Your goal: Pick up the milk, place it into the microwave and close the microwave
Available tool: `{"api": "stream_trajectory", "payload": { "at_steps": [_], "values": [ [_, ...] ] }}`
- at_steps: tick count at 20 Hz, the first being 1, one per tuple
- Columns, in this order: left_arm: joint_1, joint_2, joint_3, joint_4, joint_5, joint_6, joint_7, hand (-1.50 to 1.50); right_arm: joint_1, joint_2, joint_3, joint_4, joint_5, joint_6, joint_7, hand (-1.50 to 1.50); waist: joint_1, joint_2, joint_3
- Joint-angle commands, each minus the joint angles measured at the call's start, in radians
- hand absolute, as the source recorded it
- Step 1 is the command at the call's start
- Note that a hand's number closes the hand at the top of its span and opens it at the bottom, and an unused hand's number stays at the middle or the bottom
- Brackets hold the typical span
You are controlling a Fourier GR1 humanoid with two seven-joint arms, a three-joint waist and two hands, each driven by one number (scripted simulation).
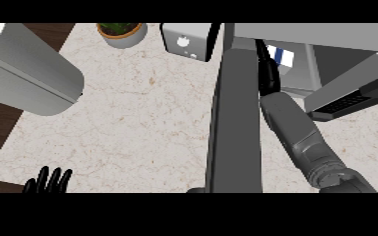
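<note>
The microwave (317, 34) stands at the right with its grey door (236, 125) swung open toward me, seen edge on as a long slab. My right forearm reaches past the door into the cavity. The black right hand (267, 75) lies against the left side of the milk (283, 56), a white carton with a blue stripe, which is inside the microwave and mostly hidden by the hand. Whether the hand still grips the carton is not visible. My left hand (49, 181) rests open, fingers up, at the lower left edge.
A potted plant (121, 33) and a small grey appliance (187, 42) stand at the back of the marble counter (140, 125). A large grey rounded body (35, 75) overhangs the counter's left side. A dark panel (344, 103) juts out at the microwave's right.
</note>
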State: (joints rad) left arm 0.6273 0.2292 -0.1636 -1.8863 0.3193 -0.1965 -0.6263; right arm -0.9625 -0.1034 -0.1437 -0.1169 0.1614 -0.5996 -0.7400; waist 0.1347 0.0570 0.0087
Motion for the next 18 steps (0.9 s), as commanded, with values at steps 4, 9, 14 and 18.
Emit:
{"api": "stream_trajectory", "payload": {
  "at_steps": [4,9,14,18],
  "values": [
    [0.005,-0.009,0.0,0.01,-0.017,0.01,-0.011,-1.5,0.082,0.019,-0.077,-0.023,-0.082,0.197,-0.135,-1.5,-0.037,-0.014,-0.002],
    [0.028,-0.006,0.0,-0.007,0.009,-0.005,0.002,-1.5,0.127,0.01,-0.099,-0.01,-0.104,0.303,-0.192,-1.5,-0.056,-0.023,-0.004],
    [0.061,-0.024,-0.028,-0.034,-0.03,0.018,0.001,-1.5,0.214,0.041,-0.105,-0.011,-0.106,0.307,-0.293,-1.5,-0.076,-0.035,-0.005],
    [0.106,-0.039,-0.063,-0.071,-0.072,0.044,0.012,-1.5,0.264,0.019,-0.107,-0.028,-0.112,0.414,-0.337,-1.5,-0.096,-0.044,-0.006]
  ]
}}
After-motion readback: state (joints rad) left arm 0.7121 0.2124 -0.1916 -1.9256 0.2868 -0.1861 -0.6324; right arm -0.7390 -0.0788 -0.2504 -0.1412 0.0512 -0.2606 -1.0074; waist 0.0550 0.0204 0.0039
